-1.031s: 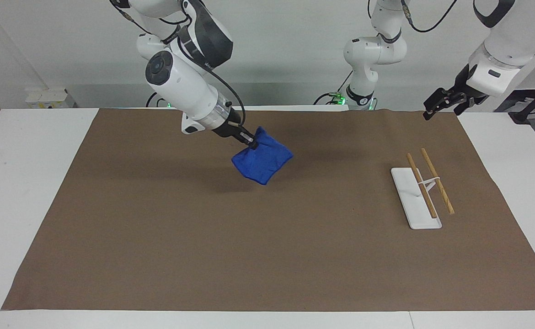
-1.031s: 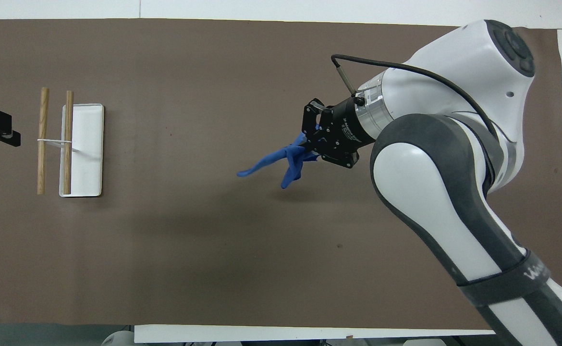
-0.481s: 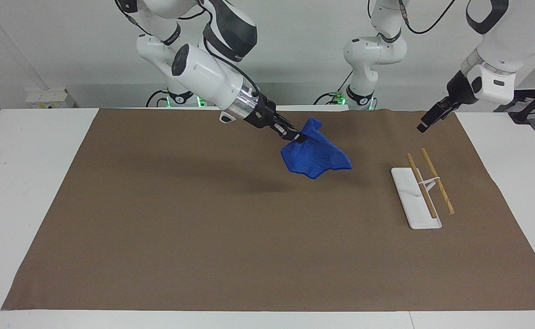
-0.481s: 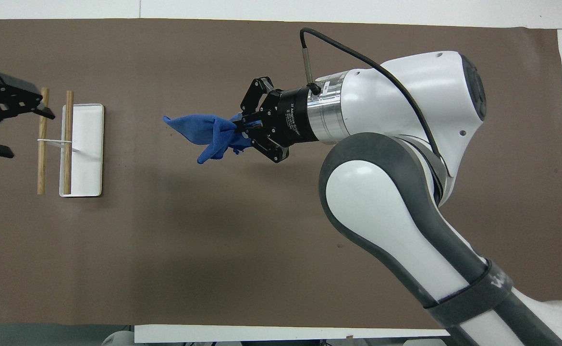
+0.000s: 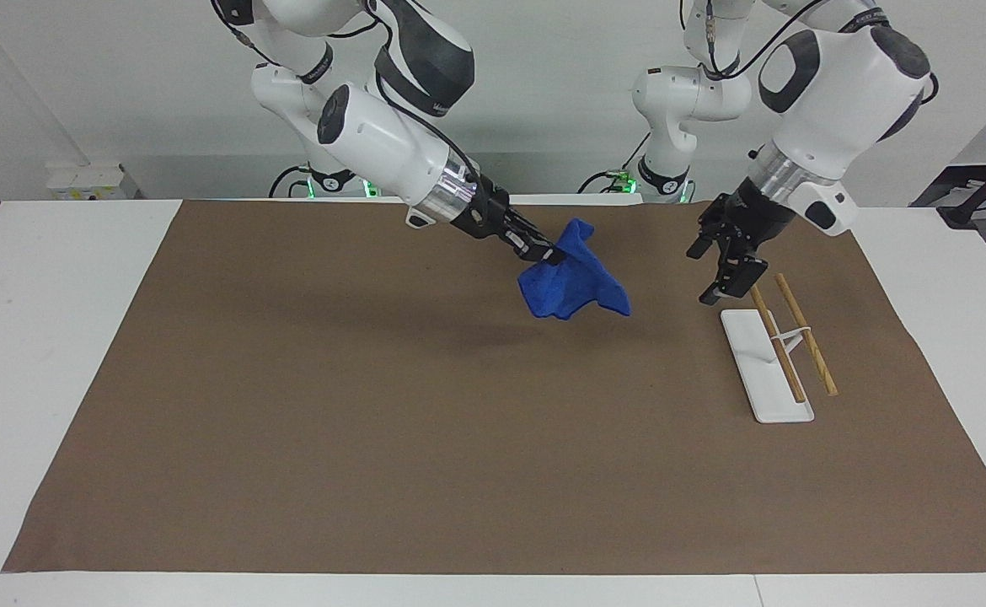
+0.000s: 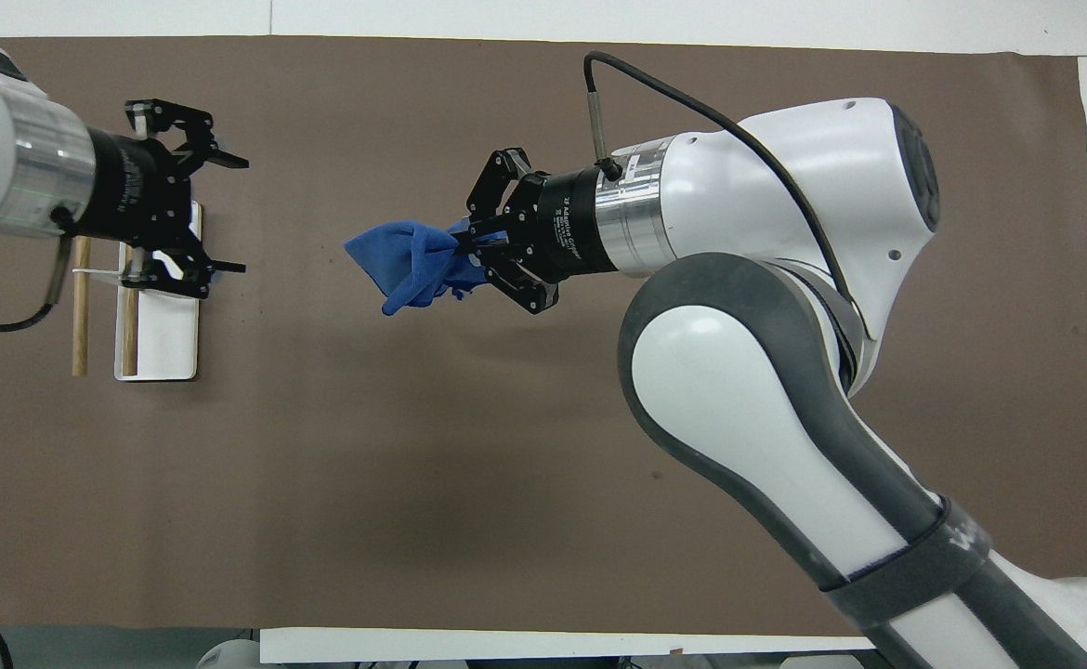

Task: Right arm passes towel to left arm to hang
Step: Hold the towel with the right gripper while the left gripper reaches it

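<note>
My right gripper (image 5: 548,253) is shut on one edge of the royal-blue towel (image 5: 573,285), which hangs bunched in the air over the middle of the brown mat. In the overhead view the right gripper (image 6: 469,243) points toward the left arm's end, with the towel (image 6: 404,265) drooping from it. My left gripper (image 5: 704,274) is open and empty, raised over the white rack (image 5: 763,375). Its jaws face the towel with a gap between them; it also shows in the overhead view (image 6: 239,216).
The rack's white base (image 6: 167,325) carries two wooden bars (image 6: 80,307) and stands on the brown mat (image 5: 375,421) toward the left arm's end. Two slimmer white arms (image 5: 678,101) with green-lit bases stand at the robots' edge of the table.
The right arm carried the towel toward the left arm's end, then nearly stopped. The left arm swung in from the table's end to over the rack, its open gripper now facing the towel.
</note>
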Available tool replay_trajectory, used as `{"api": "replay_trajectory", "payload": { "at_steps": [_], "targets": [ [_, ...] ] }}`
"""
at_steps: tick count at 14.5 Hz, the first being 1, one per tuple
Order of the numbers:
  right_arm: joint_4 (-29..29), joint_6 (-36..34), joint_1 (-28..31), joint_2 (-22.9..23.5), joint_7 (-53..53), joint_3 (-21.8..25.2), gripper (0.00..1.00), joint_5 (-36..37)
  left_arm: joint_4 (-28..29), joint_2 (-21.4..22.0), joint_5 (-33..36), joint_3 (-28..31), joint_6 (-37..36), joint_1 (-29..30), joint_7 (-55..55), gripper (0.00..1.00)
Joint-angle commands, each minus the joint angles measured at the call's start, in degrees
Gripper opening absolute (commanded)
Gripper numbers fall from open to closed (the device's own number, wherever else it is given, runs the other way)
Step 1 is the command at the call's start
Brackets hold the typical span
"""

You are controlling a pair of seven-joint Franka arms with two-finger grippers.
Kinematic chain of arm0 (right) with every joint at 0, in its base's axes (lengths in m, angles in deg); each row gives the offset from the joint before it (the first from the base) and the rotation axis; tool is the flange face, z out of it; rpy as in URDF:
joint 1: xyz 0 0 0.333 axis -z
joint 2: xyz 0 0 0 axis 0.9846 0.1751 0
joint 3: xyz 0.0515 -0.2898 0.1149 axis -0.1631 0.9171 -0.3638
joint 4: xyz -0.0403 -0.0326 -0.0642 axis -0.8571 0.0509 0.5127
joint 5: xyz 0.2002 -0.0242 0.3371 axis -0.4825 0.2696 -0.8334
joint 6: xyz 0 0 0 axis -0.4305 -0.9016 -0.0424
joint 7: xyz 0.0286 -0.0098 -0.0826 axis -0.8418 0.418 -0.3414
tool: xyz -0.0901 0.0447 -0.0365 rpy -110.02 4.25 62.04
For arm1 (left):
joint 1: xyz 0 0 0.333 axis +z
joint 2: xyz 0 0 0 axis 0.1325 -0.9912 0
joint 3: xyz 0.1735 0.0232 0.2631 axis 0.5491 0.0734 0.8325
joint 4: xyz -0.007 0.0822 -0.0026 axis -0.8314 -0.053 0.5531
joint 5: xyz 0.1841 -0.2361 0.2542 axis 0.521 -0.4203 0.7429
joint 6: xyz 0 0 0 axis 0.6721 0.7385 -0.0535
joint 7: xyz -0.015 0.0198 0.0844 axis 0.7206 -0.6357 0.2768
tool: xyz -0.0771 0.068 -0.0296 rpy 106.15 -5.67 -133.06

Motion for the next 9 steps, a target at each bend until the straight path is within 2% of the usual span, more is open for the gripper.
{"api": "replay_trajectory", "payload": {
  "at_steps": [1,4,9],
  "targets": [
    [0.23,0.9,0.3,0.34,0.6,-0.73,0.0,-0.86,3.37,-0.06,-0.8,0.65,3.99,-4.51,5.9,1.0],
    [0.23,0.9,0.21,0.34,0.6,-0.73,0.0,-0.78,3.56,-2.78,-1.5,0.65,6.81,-7.69,6.54,1.0],
    [0.23,0.9,0.21,0.34,0.6,-1.17,0.0,-0.78,5.22,-3.14,-2.64,0.65,6.9,-10.68,6.36,1.0]
  ]
}}
